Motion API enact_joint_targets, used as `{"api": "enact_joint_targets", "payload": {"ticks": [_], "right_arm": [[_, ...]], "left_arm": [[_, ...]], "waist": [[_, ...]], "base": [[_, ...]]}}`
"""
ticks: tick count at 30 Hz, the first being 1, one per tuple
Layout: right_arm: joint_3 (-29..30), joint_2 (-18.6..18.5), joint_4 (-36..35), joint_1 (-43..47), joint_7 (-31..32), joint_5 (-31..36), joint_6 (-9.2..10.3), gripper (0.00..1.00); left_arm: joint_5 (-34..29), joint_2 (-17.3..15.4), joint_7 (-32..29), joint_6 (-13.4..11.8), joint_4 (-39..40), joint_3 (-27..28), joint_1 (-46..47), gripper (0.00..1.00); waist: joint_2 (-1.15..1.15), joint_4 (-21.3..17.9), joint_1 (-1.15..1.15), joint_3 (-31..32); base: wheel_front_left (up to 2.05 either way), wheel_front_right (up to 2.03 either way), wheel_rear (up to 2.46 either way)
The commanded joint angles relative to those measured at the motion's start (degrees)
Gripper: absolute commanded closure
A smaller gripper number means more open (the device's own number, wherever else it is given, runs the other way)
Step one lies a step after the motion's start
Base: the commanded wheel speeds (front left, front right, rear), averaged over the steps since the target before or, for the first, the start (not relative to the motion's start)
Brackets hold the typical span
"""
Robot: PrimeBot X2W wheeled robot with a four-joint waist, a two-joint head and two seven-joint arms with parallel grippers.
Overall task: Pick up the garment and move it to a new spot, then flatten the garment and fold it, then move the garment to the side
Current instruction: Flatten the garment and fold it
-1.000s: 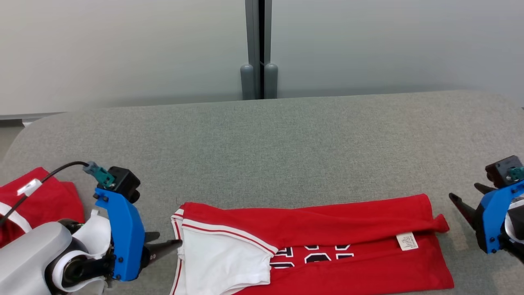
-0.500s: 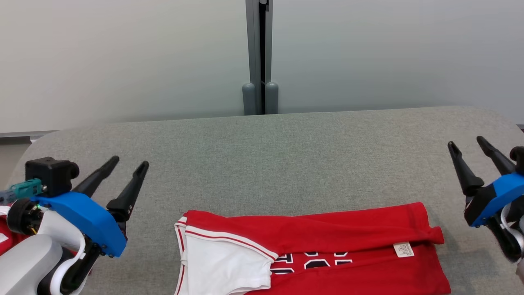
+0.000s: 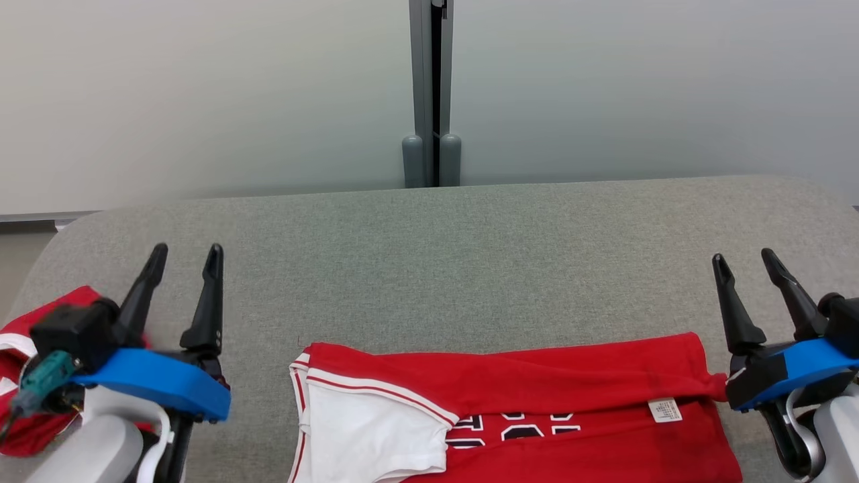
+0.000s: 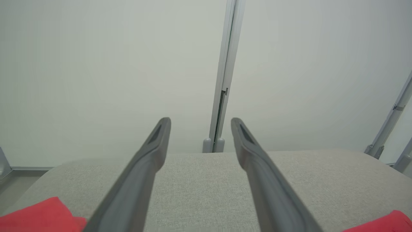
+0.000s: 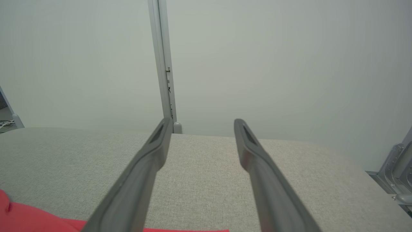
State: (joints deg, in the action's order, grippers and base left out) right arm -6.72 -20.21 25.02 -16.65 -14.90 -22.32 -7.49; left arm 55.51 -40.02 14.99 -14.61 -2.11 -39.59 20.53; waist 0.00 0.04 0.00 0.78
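Note:
A folded red garment (image 3: 537, 376) with white panel, dark lettering and a small white label lies near the table's front edge in the head view. Its red corner (image 4: 383, 222) shows at the bottom right of the left wrist view, and its edge (image 5: 29, 216) at the bottom left of the right wrist view. My left gripper (image 3: 186, 253) stands open left of the garment, fingers pointing away, nothing between them. My right gripper (image 3: 743, 258) stands open at the garment's right end, also empty. Both pairs of fingers (image 4: 151, 154) (image 5: 154, 151) are spread over bare table.
A grey fabric-covered table (image 3: 456, 255) stretches back to a pale wall with a grey vertical post (image 3: 431, 94). Another red cloth (image 3: 27, 376) lies at the table's left edge behind my left arm, also seen as red cloth (image 4: 35, 216). A metal frame (image 5: 396, 167) stands at the right.
Both grippers have swung from pointing inward at the garment's ends to pointing away, fingers up in the head view. The camera tilted slightly. The garment lies as before.

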Motion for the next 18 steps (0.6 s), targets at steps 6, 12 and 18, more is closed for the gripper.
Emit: {"api": "enact_joint_targets", "payload": {"ticks": [6,12,18], "right_arm": [[2.98,2.70,-2.05,4.29,-0.32,1.49,-0.01,0.00],[4.97,4.12,-1.66,7.63,-0.34,2.25,-0.01,0.00],[6.33,5.40,0.98,10.38,-0.35,2.24,-0.01,0.00]], "left_arm": [[-6.75,7.38,0.24,2.28,-1.34,9.09,-8.86,0.00],[-13.13,14.50,0.26,4.22,-2.66,16.63,-14.25,0.00],[-20.45,20.54,0.25,6.73,-3.41,21.75,-19.16,0.00]], "waist": [[0.00,-0.17,0.00,-0.03],[0.00,-0.18,0.00,-0.14],[0.00,-0.23,0.00,-0.68]], "base": [[0.00,0.00,0.00],[0.00,0.00,0.00],[0.00,0.00,0.00]]}}
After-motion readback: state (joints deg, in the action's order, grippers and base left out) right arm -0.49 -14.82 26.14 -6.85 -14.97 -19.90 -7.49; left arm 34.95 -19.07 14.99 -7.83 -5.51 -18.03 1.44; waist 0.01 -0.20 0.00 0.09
